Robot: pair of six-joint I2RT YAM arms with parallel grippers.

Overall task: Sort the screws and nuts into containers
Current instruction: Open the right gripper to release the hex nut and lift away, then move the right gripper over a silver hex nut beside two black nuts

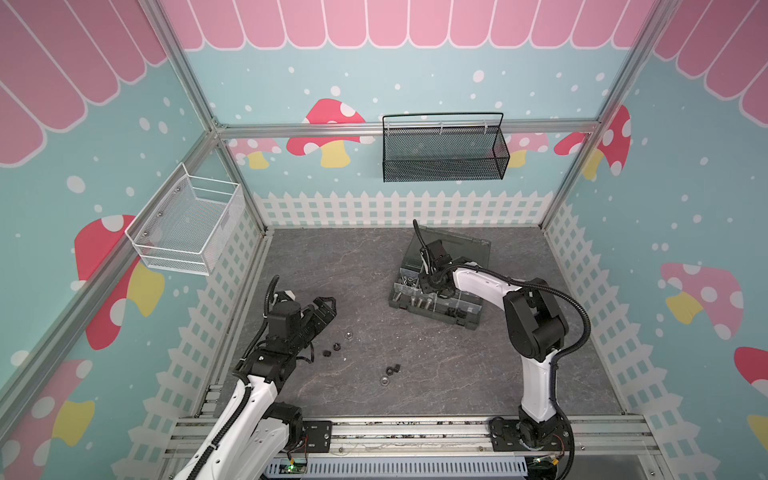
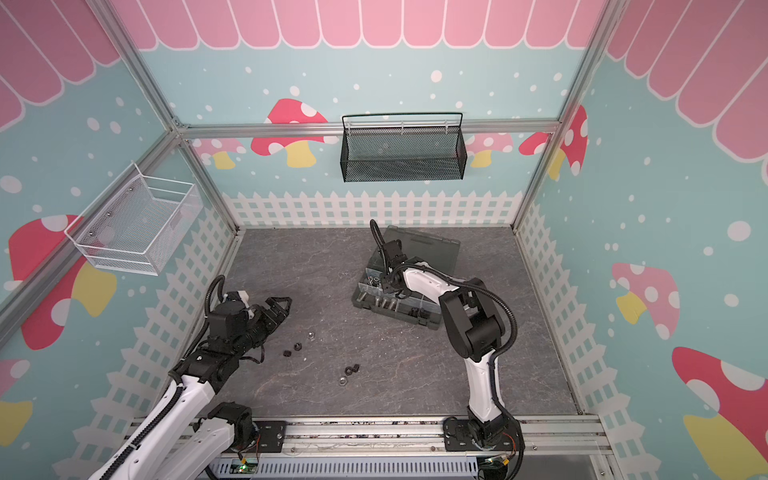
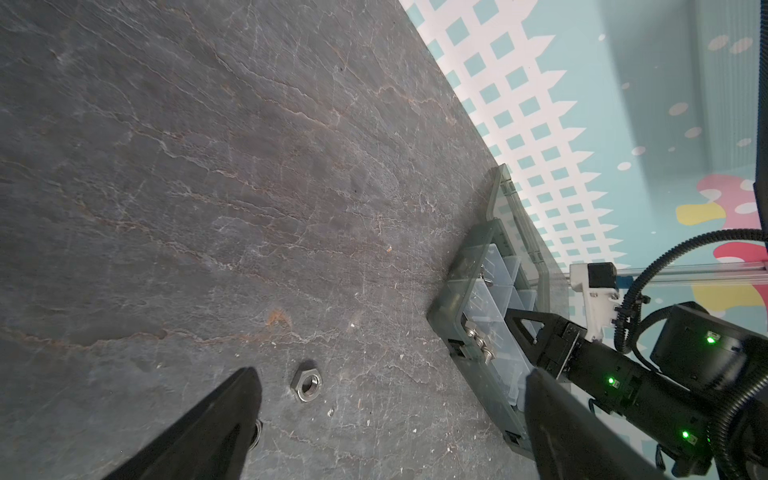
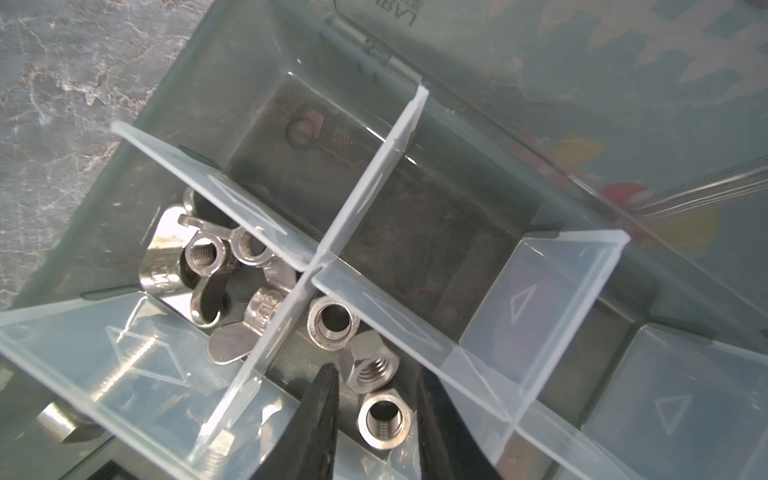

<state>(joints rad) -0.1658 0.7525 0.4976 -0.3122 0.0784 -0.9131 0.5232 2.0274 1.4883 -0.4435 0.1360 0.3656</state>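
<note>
Nearest to the robot's base, some loose nuts lay on the grey table (image 1: 436, 374). A first silver nut (image 1: 385, 380) lay just beside a pair of black nuts (image 1: 392, 369). A little farther and more to the left were two other black nuts (image 1: 331, 349), and then a second silver nut (image 1: 348, 333).

The left gripper (image 1: 328, 309) was well over the table just beyond this second silver nut, with its jaws spread wide and nothing between them held. In the left wrist view the same nut (image 3: 306, 386) lay flat on the table between the two fingers (image 3: 232, 415), close to one and well apart from the other.

Farther back stood the organiser box (image 1: 436, 318). Silver screws (image 1: 417, 300) lay in its front row of compartments. The right gripper (image 1: 428, 286) reached down into the box behind them. In the right wrist view its jaws were only a little parted and gripped nothing. One hex nut (image 4: 385, 420) lay loose between the fingers (image 4: 320, 415), hole upward, with a clear gap to one finger. Two more hex nuts (image 4: 332, 324) lay in the same compartment. Across a translucent divider (image 4: 365, 199), the neighbouring compartment held the wing nuts (image 4: 208, 266).

At the far side of the box the smoky lid (image 1: 457, 245) stood open.
</note>
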